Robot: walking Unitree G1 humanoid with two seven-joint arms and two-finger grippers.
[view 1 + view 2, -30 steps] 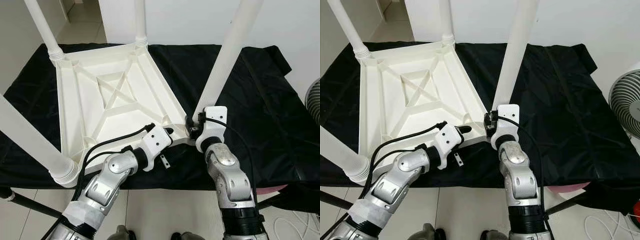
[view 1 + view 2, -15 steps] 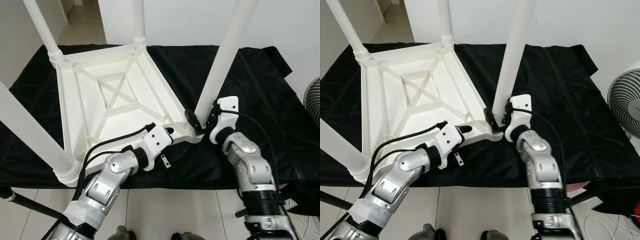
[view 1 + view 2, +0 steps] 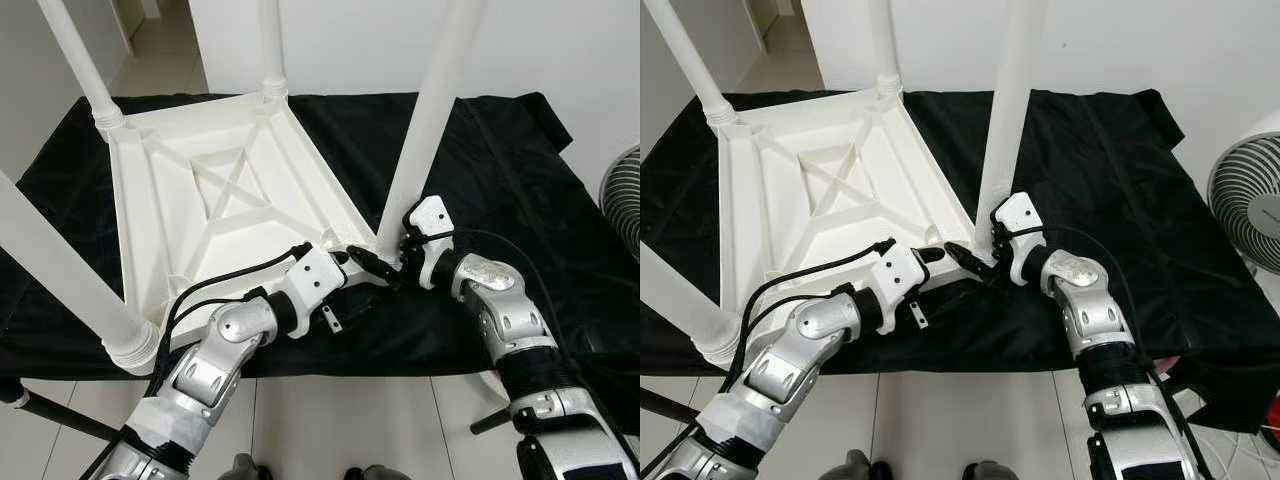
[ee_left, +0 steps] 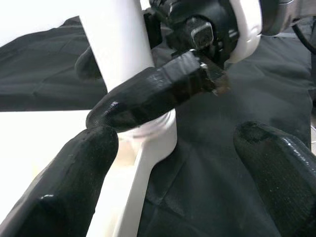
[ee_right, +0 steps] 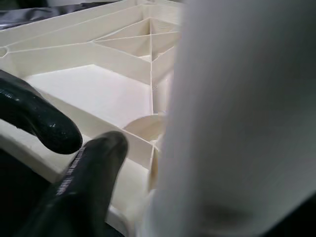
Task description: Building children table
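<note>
The white children's table lies upside down on a black cloth, its ribbed underside up and its legs pointing upward. The near right leg stands in the corner socket closest to the robot. The right gripper is at the foot of that leg, its jaws spread around the leg's base: one black finger lies across the near side of the leg, another shows behind it. The left gripper rests at the table's rim just beside that corner, jaws spread, with the rim between its fingers. A fan stands at the right, beyond the cloth.
</note>
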